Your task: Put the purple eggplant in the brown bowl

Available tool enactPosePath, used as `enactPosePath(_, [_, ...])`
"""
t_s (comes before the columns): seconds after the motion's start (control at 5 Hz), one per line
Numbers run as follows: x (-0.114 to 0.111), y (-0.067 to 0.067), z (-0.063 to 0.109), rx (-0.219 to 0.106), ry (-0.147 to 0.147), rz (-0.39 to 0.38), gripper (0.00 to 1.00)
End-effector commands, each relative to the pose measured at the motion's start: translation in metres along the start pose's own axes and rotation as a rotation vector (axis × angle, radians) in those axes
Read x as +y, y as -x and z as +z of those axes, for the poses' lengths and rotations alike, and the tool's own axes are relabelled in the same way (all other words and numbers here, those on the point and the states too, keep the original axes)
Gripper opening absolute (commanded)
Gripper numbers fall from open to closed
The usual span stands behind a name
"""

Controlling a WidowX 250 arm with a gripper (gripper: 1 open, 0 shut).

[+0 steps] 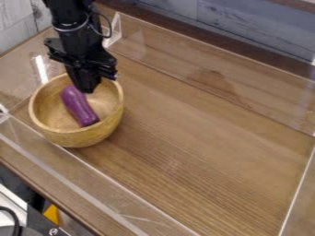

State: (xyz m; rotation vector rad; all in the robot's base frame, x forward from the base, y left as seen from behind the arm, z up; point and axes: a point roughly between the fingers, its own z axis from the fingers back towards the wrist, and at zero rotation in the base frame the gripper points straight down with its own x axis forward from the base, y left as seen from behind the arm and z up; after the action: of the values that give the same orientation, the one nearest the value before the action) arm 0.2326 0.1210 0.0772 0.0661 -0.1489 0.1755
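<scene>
The purple eggplant (80, 107) lies slanted inside the brown bowl (50, 122) at the left of the table, its lower end down on the bowl's yellowish inside. My gripper (84, 83) points straight down over the bowl's far half, with its dark fingertips right at the eggplant's upper end. The fingers stand close together. Whether they still pinch the eggplant or merely touch it is hidden by the fingers themselves.
Clear plastic walls (147, 217) fence the wooden table on all sides, and the bowl sits close to the left wall. A grey plank backdrop (246, 23) rises behind. Bare wood (209, 129) stretches to the right of the bowl.
</scene>
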Motion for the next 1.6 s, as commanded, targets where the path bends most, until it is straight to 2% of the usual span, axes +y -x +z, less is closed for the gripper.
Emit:
enactPosePath(0.0, [0.006, 0.004, 0.007, -0.033, -0.031, 0.04, 0.0])
enactPosePath(0.2, [0.006, 0.016, 0.005, -0.029, -0.041, 0.07, 0.0])
enactPosePath(0.6, [0.008, 0.025, -0.02, -0.034, -0.025, -0.072, 0.0])
enactPosePath(1.0, [0.024, 0.007, -0.049, -0.032, -0.022, -0.138, 0.0])
enactPosePath(1.4, [0.017, 0.0, -0.05, -0.029, -0.01, -0.219, 0.0])
